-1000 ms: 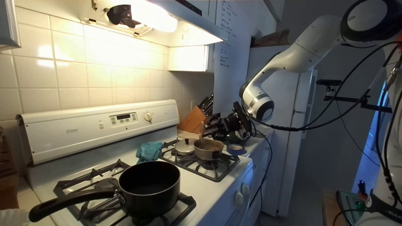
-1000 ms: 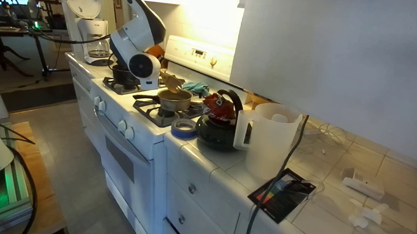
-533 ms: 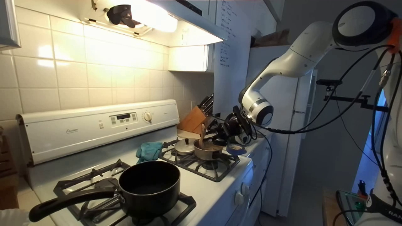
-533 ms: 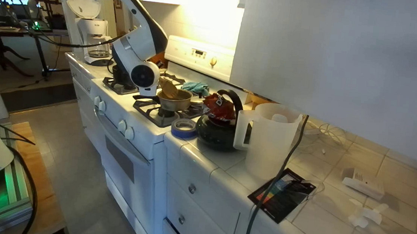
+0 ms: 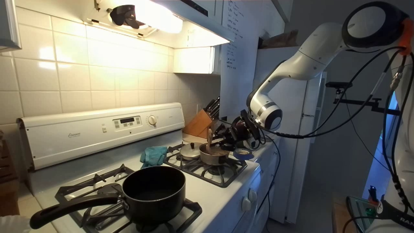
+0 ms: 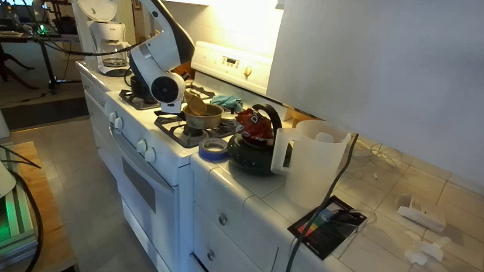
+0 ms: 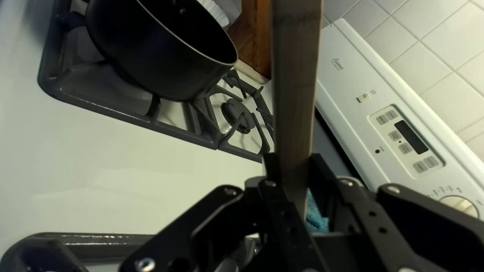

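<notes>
My gripper point(image 7: 292, 166) is shut on the handle of a wooden spatula point(image 7: 297, 83), which runs upright through the wrist view. In an exterior view the gripper point(image 5: 220, 142) is beside and just above a small metal pot point(image 5: 209, 159) on the right burner. The spatula point(image 5: 209, 142) stands tilted with its lower end inside that pot. Its broad wooden head point(image 6: 195, 104) shows over the pot's rim point(image 6: 204, 122) in an exterior view, where the arm hides the gripper. The pot's contents are hard to make out.
A large black saucepan point(image 5: 158, 210) stands on the near burner. A lid point(image 5: 190, 151), teal cloth point(image 5: 153, 156), blue tape roll point(image 5: 242, 154) and knife block point(image 5: 197, 124) are around the pot. A dark kettle point(image 6: 251, 156) and plastic pitcher point(image 6: 316, 168) stand on the counter.
The arm has come down only slightly since one second ago, and the spatula sits a little lower in the small pot. Over the last half second the spatula has shifted only slightly.
</notes>
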Robot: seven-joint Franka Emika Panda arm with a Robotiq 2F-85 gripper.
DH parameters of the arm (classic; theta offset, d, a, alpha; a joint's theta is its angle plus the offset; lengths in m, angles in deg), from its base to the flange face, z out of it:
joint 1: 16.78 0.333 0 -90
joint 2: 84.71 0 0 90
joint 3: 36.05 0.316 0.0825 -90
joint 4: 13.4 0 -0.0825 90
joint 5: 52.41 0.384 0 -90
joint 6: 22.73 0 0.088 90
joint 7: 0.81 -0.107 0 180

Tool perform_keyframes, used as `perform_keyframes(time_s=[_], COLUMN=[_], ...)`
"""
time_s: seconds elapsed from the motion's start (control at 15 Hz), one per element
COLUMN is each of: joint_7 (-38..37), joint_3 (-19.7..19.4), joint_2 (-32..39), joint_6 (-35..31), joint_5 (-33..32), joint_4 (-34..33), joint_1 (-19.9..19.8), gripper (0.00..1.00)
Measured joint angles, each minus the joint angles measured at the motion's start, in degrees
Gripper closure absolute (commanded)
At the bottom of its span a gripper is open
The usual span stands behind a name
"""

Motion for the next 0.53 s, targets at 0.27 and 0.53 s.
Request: perform_keyframes(time_s=[0.27, 0.53], joint_7=[0.0, 0.0], joint_3=[-1.3, -2.6], joint_2=[0.5, 1.6], joint_6=[0.0, 0.5], joint_5=[0.0, 0.0], joint_4=[0.1, -0.2], joint_1=[-0.4, -1.8], gripper=[0.94, 0.94])
